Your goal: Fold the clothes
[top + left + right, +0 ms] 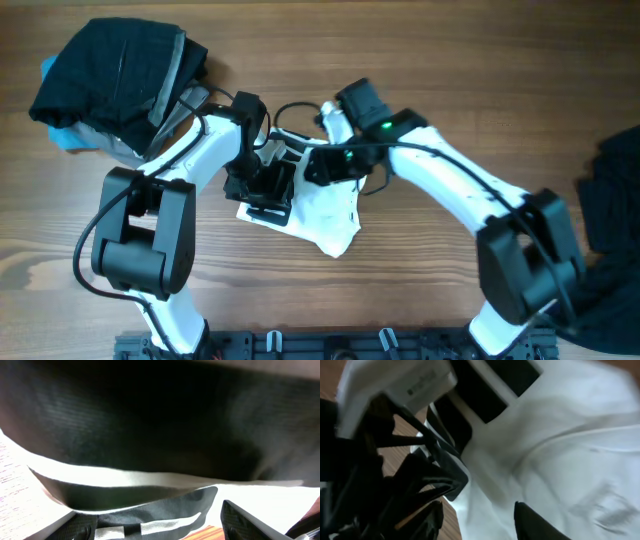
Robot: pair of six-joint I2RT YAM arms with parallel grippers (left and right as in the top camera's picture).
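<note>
A white garment (325, 215) with a black panel (272, 188) lies crumpled at the table's middle. My left gripper (262, 188) hangs over its left part. In the left wrist view its fingers (150, 527) stand wide apart, with black fabric carrying a white stripe (150, 522) between them. My right gripper (322, 166) is over the garment's upper middle, close to the left gripper. In the right wrist view its fingers (482, 522) are apart above white cloth (560, 455), and the left arm's wrist (395, 385) fills the left side.
A pile of black and grey clothes (115, 75) on something blue (62, 135) sits at the back left. Dark clothes (610, 200) lie at the right edge. Bare wood table (420, 290) lies in front.
</note>
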